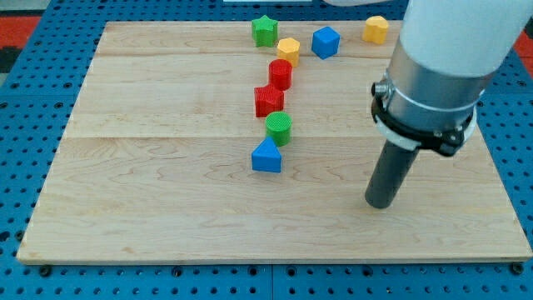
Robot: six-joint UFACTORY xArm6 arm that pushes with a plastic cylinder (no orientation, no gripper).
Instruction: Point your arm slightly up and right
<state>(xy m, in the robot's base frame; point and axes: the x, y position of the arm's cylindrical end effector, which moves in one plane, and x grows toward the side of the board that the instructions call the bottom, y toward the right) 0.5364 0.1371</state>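
Note:
My tip [381, 203] rests on the wooden board [166, 192] at the view's lower right, well to the right of the column of blocks. A column of blocks runs down the middle: a green star [265, 31] at the top, a yellow hexagon [288, 51], a red cylinder [281, 73], a red star [269, 100], a green cylinder [279, 128] and a blue triangular block [266, 156] at the bottom. A blue cube [326, 42] and a yellow heart [376, 29] lie at the view's top, right of the column.
The arm's white and grey body [441, 75] covers the board's upper right. A blue perforated table [25, 150] surrounds the board.

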